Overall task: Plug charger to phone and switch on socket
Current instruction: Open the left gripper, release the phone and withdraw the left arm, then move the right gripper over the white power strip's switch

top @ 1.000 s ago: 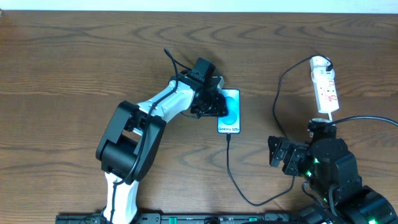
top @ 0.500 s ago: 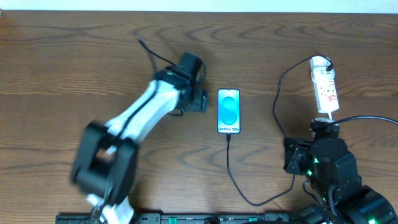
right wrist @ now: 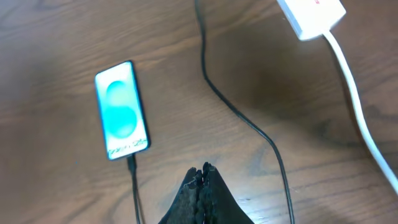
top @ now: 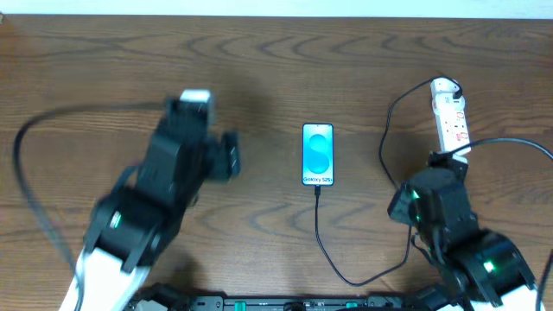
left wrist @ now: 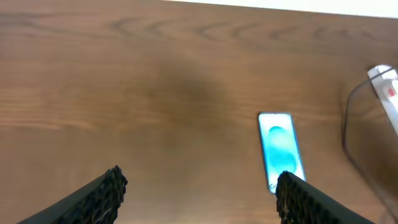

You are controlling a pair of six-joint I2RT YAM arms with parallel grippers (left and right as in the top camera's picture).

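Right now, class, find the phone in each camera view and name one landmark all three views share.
Overhead: phone just right of centre.
Left wrist: phone lower right.
Right wrist: phone left of centre.
Shared landmark: the socket, right of the phone in all three.

You are looking at a robotics test bench, more a lab than a home. A black-and-white left robot arm [top: 138,216] and a dark right robot arm [top: 449,225] rise from a black mounting rail [top: 276,304] along the near edge of a brown wood-grain tabletop [top: 259,69]. The props are laid out as for a trial: a slim smartphone with a bright blue-cyan screen [top: 318,155], a thin black charging cable [top: 324,242] and a small white power strip with red switch marks [top: 451,121]. Behind the table you see only a pale strip of wall [top: 346,7].
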